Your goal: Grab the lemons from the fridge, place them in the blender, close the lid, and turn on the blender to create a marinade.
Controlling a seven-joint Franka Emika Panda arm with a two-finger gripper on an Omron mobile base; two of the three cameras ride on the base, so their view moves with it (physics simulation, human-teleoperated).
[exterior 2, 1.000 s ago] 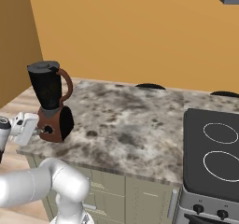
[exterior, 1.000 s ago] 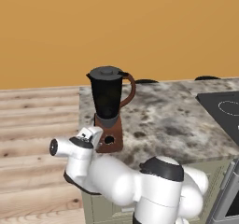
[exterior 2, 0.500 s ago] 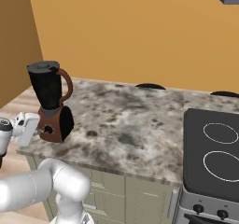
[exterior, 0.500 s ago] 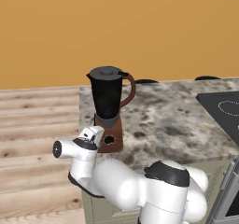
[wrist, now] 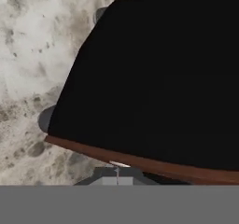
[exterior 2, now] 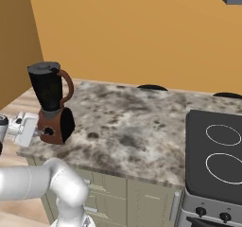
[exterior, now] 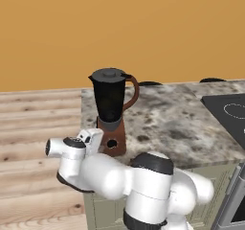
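Blender (exterior: 111, 110): black tapered jar on a brown base, upright, long axis vertical, standing at the desk's (exterior: 177, 123) left front corner, close to both the left and front edges; curved brown handle on the side toward the stove. Lid (exterior: 110, 74): dark grey disc with raised centre knob, seated on the jar's mouth, so the jar reads as closed. Contents of jar: cannot be told, the wall being opaque black; no lemons are visible on the desk. Knob (exterior 2: 47, 132): round, black, on the base's front face, facing out over the desk's front edge. End effector (exterior 2: 41, 132): at the end of the white arm, held level just off the front edge, pointing rightward from the base's left side across its front face, with the knob ahead and apparently at or touching its tip; in the hand view the base's dark face sits very close in front. Finger state: cannot be told, the tips being too small and hidden. Judged step: working the knob to switch on. Stove (exterior 2: 215, 157): black glass top at the desk's right end, well apart from the blender.
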